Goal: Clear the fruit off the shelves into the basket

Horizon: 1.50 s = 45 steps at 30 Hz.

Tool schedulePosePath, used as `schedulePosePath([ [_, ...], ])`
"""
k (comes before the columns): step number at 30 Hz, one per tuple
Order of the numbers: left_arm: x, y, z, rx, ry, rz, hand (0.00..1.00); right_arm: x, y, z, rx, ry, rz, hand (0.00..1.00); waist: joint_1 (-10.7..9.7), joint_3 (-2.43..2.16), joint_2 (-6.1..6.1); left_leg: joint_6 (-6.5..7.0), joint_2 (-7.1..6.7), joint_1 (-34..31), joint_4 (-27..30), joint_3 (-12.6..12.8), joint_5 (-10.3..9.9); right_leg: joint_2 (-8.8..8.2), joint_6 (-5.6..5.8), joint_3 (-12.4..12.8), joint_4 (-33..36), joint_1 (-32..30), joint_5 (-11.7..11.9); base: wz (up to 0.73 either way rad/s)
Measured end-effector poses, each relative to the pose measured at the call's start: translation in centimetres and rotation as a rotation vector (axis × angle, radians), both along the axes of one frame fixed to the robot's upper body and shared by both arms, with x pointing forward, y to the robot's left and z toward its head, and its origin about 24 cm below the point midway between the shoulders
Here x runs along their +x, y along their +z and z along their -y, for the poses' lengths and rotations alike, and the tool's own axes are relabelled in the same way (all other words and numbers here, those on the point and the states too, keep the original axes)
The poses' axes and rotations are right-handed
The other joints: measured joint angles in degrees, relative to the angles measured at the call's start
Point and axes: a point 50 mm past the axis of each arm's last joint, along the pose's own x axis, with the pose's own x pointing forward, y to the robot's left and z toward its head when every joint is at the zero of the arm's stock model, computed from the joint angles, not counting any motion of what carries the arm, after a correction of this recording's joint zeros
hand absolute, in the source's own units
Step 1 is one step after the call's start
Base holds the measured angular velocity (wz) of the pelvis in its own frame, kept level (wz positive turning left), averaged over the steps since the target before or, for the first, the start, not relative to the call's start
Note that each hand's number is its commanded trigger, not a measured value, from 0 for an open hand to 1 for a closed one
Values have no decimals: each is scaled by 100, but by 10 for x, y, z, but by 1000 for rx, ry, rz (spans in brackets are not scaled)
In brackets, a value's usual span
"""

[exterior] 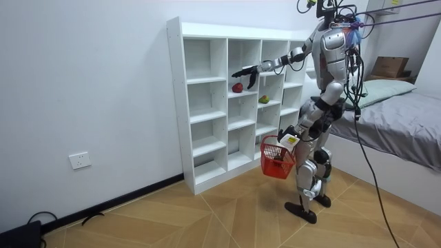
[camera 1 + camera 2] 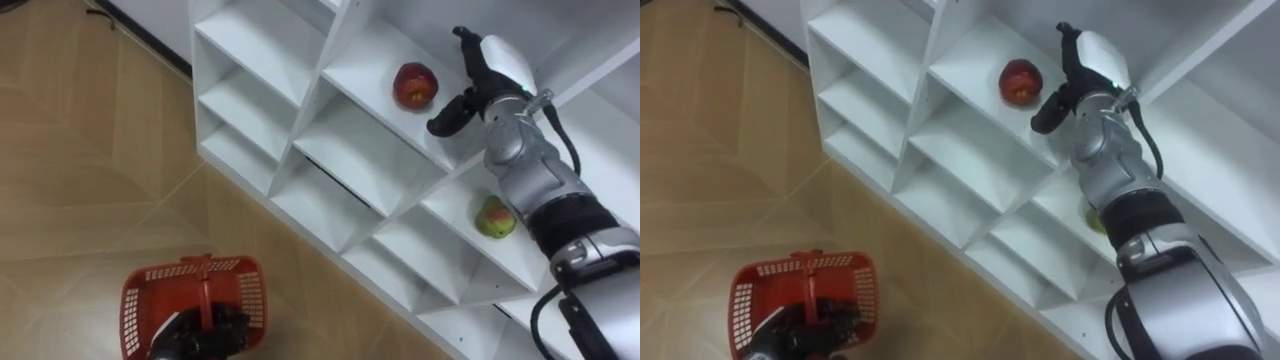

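Your right hand (image 2: 487, 72) hangs open just beside the red apple (image 2: 415, 85); the green fruit (image 2: 495, 217) lies 1 compartment along. Your left hand (image 2: 200, 335) seems curled round the handle of the basket (image 2: 130, 300). Close off-centre and the apple may roll away.

Right arm reaches forward with right hand (image 2: 498, 62) loosely spread, while left hand (image 2: 200, 338) hangs low, fingers curled.

My right hand (image 2: 495, 62) has a glossy white plastic shell. The closet (image 2: 352, 150) looks smooth, matt white; the basket (image 2: 133, 300) is red plastic mesh; the floor (image 2: 80, 150) is satin wood.
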Motion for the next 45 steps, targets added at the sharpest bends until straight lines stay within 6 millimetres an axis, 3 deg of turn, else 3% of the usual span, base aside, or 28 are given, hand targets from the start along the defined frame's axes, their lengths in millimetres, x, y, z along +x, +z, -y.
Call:
schedulePosePath([
  [13,4,-5,3,20,-26,-19,100,2,2,-1,-19,16,21,0,123,29,40,-1,66,-170,23,95,1,20,-34,51,3,-198,22,-3],
  [30,6,-4,2,23,-31,-14,100,4,4,-6,-54,47,25,0,289,29,37,-35,90,-292,12,136,21,58,-84,48,5,-345,56,-1],
  [45,8,-4,-3,34,-29,-11,100,3,2,-9,-122,74,5,0,308,53,-107,-34,87,-296,24,139,20,56,-86,55,8,-348,61,0],
])
